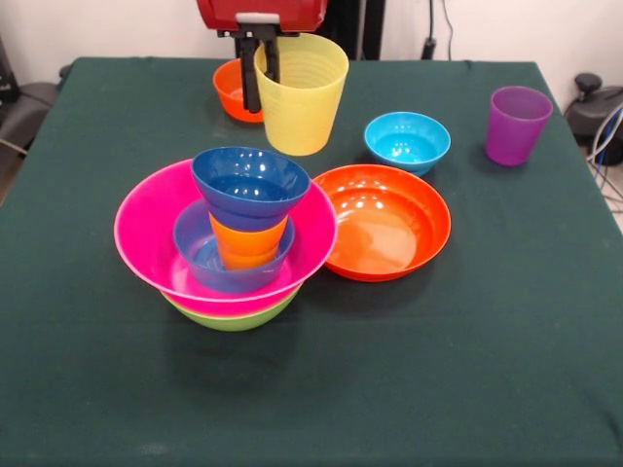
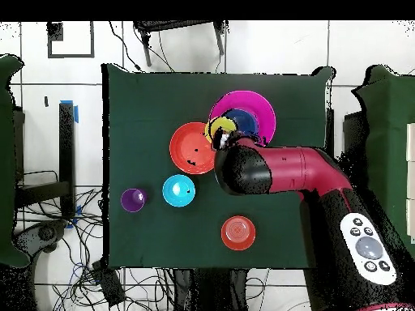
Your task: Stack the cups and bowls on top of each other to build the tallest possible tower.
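Note:
My gripper [image 1: 262,70] is shut on the rim of the translucent yellow cup [image 1: 304,97], one finger inside and one outside. It holds the cup upright in the air, just behind and to the right of the tower. The tower has a lime green bowl [image 1: 234,317] at the bottom, then the big pink bowl [image 1: 151,233], a small blue bowl [image 1: 198,258], the orange cup [image 1: 249,243] and a dark blue bowl [image 1: 250,183] on top. From above, the yellow cup [image 2: 222,128] overlaps the pink bowl's [image 2: 258,109] edge.
The shallow orange bowl [image 1: 384,226] lies right of the tower, touching the pink bowl. The cyan bowl [image 1: 407,142] and the purple cup [image 1: 516,123] stand further back right. A small orange bowl [image 1: 232,89] sits behind the gripper. My arm [image 2: 280,170] covers part of the table.

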Available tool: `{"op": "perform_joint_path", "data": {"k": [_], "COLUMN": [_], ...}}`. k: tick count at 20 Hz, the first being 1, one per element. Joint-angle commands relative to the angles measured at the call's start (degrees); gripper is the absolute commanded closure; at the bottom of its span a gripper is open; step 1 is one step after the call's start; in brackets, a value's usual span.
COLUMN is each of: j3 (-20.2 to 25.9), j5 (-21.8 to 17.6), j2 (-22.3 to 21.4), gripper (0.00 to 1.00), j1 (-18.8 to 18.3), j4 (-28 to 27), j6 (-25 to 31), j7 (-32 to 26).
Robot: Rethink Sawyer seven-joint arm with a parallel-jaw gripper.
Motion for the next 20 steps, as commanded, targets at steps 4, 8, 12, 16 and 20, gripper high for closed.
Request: {"op": "perform_joint_path", "data": {"k": [4,8,12,16,20], "j3": [-11.5,-14.3,-15.8,-15.4,-14.2], "j5": [4.7,6.7,8.5,10.1,12.0], "j2": [-2.1,-4.4,-6.2,-7.4,-8.2], "gripper": [1.0,1.0,1.0,1.0,1.0], "j1": [7.9,8.3,7.1,5.2,3.2], "j4": [-3.6,-3.2,-3.3,-3.2,-3.9], "j6": [11.0,6.0,5.9,5.3,7.7], "j7": [12.9,13.7,11.7,8.8,5.1]}}
